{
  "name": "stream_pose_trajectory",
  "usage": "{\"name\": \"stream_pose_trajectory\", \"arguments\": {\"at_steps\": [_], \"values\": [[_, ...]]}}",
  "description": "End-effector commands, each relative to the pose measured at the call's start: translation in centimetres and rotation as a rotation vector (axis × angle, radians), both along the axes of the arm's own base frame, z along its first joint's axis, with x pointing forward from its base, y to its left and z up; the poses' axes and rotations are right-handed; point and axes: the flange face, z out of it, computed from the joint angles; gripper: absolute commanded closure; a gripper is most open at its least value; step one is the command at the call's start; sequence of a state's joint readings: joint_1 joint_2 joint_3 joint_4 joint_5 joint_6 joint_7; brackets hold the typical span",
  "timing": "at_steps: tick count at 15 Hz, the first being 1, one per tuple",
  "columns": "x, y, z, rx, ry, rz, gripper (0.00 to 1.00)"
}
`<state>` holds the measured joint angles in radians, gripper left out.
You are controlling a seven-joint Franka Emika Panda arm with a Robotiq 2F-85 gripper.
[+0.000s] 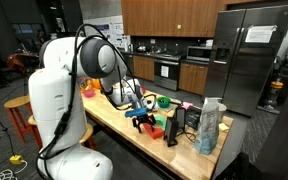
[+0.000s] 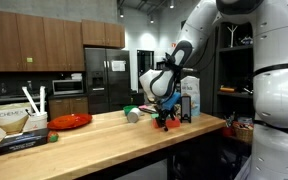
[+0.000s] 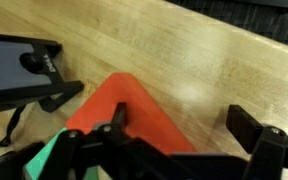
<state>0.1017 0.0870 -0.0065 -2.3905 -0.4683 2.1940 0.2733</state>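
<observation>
In the wrist view my gripper (image 3: 184, 135) is open, its two black fingers wide apart just above the wooden table (image 3: 204, 60). A red flat-sided object (image 3: 134, 112) lies under the left finger, and bare wood shows between the fingertips. A teal piece (image 3: 46, 160) sits at its lower left. In both exterior views the gripper (image 1: 144, 118) (image 2: 166, 120) hangs low over the counter next to the red object (image 1: 156, 130). It holds nothing.
A black speaker with a grey front (image 3: 14, 70) (image 1: 179, 125) is close beside the gripper. A printed bag (image 1: 210, 125), a green item (image 1: 164, 101), a red bowl (image 2: 72, 121) and a box with utensils (image 2: 9, 120) stand on the counter.
</observation>
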Motion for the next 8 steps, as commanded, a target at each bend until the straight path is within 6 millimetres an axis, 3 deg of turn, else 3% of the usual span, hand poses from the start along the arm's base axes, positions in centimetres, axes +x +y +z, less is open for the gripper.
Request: {"name": "stream_pose_trajectory", "arguments": {"at_steps": [1, 4, 7, 8], "values": [[0.0, -0.6, -1.6, -0.021, -0.067, 0.008, 0.00], [-0.3, -0.6, -1.7, -0.036, -0.057, 0.015, 0.00], [1.4, -1.4, -1.3, -0.042, -0.078, 0.005, 0.00], [0.3, -1.0, -1.6, -0.046, -0.114, 0.001, 0.00]]}}
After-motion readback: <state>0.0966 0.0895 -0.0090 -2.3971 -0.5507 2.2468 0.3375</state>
